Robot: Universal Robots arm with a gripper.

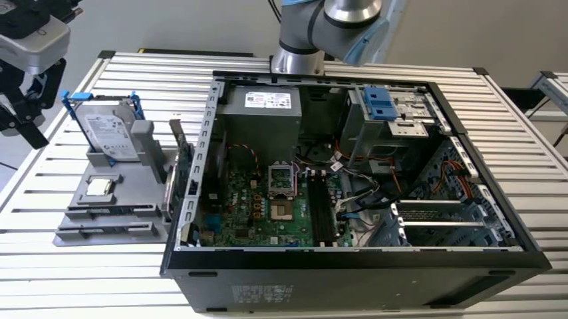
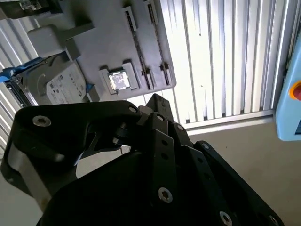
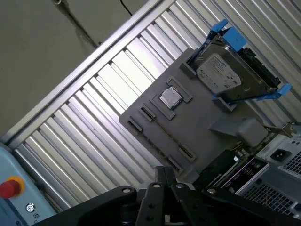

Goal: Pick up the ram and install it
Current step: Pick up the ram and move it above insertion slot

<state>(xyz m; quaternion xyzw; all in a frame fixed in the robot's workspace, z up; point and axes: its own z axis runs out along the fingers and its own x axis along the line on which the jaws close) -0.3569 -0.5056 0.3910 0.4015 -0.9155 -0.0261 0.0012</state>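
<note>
You have a slatted table (image 1: 80,279), and the open computer case (image 1: 355,282) takes most of it, reaching close to the near edge. At the exterior view's left, the gray tray (image 1: 133,199) sits just beside the case, with bare slats open beyond it. The hard drive (image 1: 111,136) stands at the tray's back. The gripper (image 1: 26,123) hovers past the table's left edge, touching nothing; it is closed. You cannot tell where the ram is or which way its long axis runs.
</note>
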